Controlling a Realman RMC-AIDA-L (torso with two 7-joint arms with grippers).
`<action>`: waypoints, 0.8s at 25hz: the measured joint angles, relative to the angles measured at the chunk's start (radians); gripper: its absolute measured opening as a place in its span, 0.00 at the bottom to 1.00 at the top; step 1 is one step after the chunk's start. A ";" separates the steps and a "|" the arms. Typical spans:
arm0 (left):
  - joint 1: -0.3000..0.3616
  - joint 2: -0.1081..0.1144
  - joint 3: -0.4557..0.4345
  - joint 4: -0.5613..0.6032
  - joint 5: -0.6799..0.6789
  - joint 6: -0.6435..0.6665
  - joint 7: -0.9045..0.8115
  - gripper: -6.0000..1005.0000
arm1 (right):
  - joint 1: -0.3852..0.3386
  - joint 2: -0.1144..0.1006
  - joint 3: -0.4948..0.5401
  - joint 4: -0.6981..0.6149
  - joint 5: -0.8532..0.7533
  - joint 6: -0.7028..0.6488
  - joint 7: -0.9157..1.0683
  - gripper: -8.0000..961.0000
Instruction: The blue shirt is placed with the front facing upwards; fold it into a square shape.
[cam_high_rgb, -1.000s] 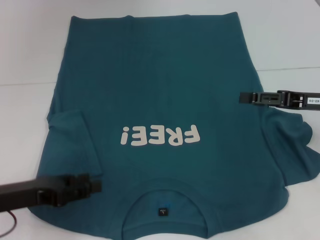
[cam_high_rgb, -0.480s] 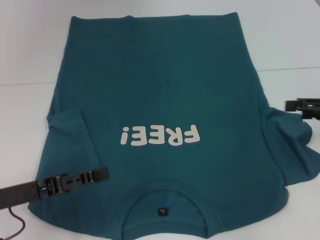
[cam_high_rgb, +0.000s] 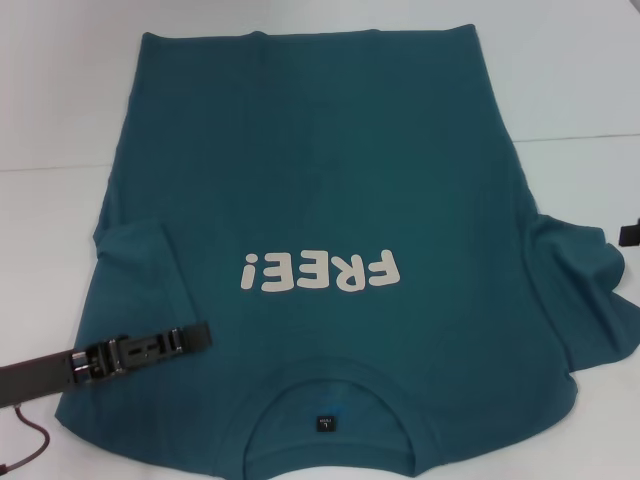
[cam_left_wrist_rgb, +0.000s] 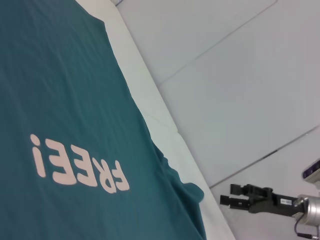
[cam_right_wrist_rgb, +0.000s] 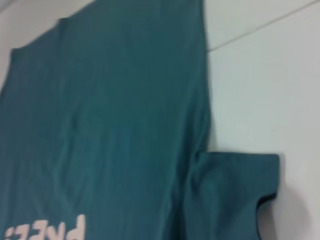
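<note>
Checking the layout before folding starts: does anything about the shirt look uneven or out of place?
Yes. On the blue shirt, the left sleeve is folded in over the body, while the right sleeve sticks out, rumpled, on the table.

Matt teal cloth of the blue shirt (cam_high_rgb: 320, 180) lies softly creased on a smooth white table (cam_high_rgb: 560, 80); its white "FREE!" print (cam_high_rgb: 320, 271) looks flat, smooth. Lower left, the left gripper (cam_high_rgb: 195, 336) shows dull black hard parts.
</note>
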 joint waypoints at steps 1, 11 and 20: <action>-0.001 0.000 0.000 0.000 0.000 -0.004 0.000 0.55 | 0.006 0.001 -0.003 0.018 -0.006 0.020 0.000 0.95; 0.001 0.000 0.000 -0.010 0.000 -0.028 -0.001 0.55 | 0.040 0.033 -0.009 0.080 -0.024 0.164 -0.006 0.95; -0.009 0.004 0.000 -0.043 0.000 -0.047 0.004 0.55 | 0.068 0.056 -0.043 0.144 -0.030 0.256 -0.007 0.95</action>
